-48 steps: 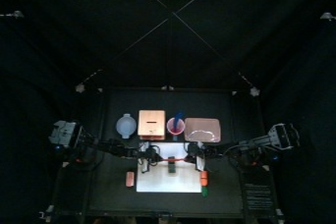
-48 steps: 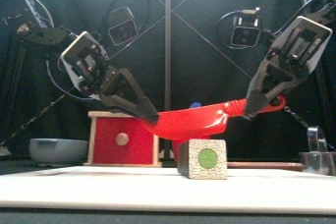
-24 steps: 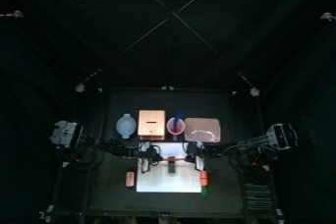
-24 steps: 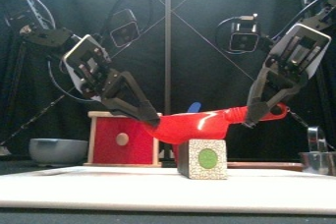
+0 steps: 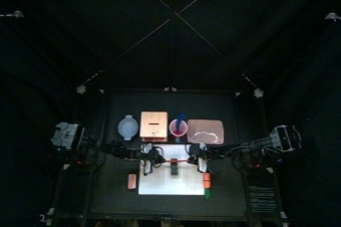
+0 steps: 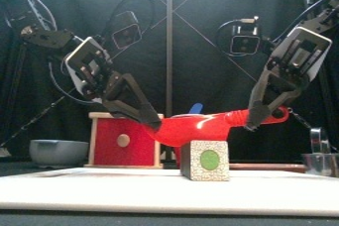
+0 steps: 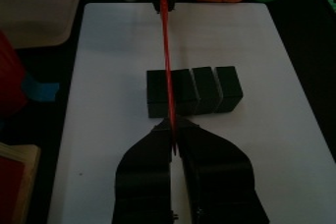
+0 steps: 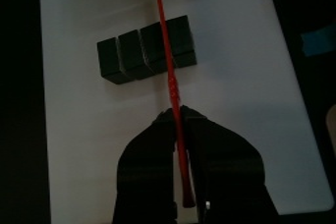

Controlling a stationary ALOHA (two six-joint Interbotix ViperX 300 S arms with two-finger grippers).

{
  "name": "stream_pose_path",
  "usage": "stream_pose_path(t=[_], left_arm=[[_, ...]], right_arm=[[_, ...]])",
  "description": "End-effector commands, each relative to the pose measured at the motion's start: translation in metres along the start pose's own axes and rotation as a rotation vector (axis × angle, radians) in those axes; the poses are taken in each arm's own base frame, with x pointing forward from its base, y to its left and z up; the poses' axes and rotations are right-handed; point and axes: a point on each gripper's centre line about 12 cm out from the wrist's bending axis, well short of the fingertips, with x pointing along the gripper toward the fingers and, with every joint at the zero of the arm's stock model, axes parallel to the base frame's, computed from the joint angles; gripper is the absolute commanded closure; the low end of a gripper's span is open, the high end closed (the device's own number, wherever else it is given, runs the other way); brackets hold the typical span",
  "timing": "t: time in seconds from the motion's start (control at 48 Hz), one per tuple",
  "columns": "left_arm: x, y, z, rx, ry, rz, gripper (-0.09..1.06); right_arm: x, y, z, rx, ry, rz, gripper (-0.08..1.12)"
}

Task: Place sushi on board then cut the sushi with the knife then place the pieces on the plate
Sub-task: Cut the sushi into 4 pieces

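Left hand (image 6: 149,118), right hand (image 6: 249,121) clamp red knife (image 6: 199,124) ends, sushi roll (image 6: 204,160) beneath, well inside white board (image 6: 106,188) edges

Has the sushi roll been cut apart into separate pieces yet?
No, the sushi roll lies whole, its blocks touching in one row on the board, below the knife.

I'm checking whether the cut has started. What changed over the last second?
The red knife, shut in both the left tool and right tool, sank slightly toward the sushi roll, its right end dropping most as the right tool swung steeper. It looks just above the roll. Roll, white board and both grips stayed as they were.
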Motion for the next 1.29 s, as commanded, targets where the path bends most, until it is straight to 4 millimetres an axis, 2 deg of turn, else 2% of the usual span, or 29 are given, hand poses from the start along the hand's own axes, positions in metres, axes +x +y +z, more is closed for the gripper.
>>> stream_pose_path(t=[0.021,0.646,1.0,1.292], left_arm=[[0.001,-0.002,0.012,0.001,-0.035,-0.004,0.58],[0.012,-0.001,-0.003,0.001,0.025,-0.002,0.58],[0.022,-0.002,-0.012,0.003,0.09,-0.004,0.58],[0.025,0.016,-0.011,-0.017,0.103,0.034,0.58]], right_arm=[[-0.003,0.0,0.009,0.018,-0.025,0.003,0.72],[0.017,-0.005,-0.01,0.035,0.064,-0.025,0.72],[0.026,-0.009,-0.013,0.042,0.086,-0.038,0.72],[0.027,-0.025,-0.009,0.061,0.082,-0.075,0.72]])
